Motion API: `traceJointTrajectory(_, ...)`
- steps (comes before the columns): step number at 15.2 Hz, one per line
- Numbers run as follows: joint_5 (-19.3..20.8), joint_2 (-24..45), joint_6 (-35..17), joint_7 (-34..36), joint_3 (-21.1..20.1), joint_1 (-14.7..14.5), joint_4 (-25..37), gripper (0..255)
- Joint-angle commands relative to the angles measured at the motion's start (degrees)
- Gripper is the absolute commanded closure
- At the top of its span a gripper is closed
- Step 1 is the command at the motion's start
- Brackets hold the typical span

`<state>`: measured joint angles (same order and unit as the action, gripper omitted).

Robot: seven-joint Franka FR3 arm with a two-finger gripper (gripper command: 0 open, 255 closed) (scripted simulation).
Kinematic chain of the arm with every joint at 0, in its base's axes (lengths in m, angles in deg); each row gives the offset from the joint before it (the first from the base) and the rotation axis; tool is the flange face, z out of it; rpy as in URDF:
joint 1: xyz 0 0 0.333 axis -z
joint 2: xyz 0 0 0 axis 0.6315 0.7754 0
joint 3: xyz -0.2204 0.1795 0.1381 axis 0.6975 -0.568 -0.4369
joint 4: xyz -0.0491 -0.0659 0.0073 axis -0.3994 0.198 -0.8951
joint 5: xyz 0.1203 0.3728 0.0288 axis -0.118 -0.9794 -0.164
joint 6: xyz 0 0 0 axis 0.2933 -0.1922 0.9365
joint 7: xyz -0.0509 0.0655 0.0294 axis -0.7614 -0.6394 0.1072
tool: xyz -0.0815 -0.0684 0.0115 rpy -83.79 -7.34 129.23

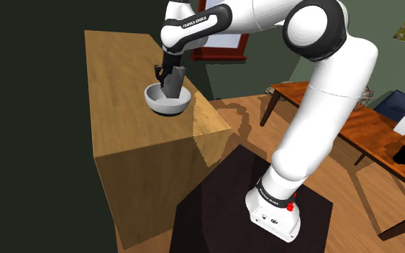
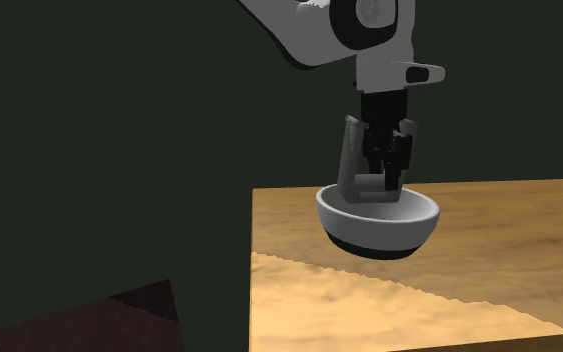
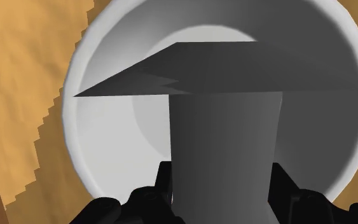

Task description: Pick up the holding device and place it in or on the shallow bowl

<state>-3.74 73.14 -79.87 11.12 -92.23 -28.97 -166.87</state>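
Firstly, one big wooden block point(image 1: 121, 108) with a flat top is seen. One white arm point(image 1: 330, 108) with dark joints is bent over it from one dark box point(image 1: 215, 208). One round bowl point(image 1: 166, 106) is set on the wood near an edge. It is smooth and pale inside, and in the second exterior view a dark band is shown under the bowl point(image 2: 379, 225). One plain grey holder point(image 2: 351, 155), made of flat plates, is clasped tight by the black gripper point(image 2: 389, 165), its lower end down inside the bowl. In the wrist view the holder point(image 3: 225, 140) is seen with a wide flat plate spread across the round bowl point(image 3: 107, 146)
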Motion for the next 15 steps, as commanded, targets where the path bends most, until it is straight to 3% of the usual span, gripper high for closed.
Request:
traceJointTrajectory(1,0.1,0.3,-0.4,0.1,0.0,0.0,-0.1,255)
traceJointTrajectory(6,0.1,0.3,-0.4,0.1,0.0,-0.1,-0.1,255)
traceJointTrajectory(7,0.1,0.3,-0.4,0.1,0.0,0.0,-0.1,0)
traceJointTrajectory(12,0.1,0.3,-0.4,0.1,0.0,0.0,-0.1,0)
traceJointTrajectory(15,-0.5,-2.3,4.7,-0.3,-0.1,0.0,2.5,0)
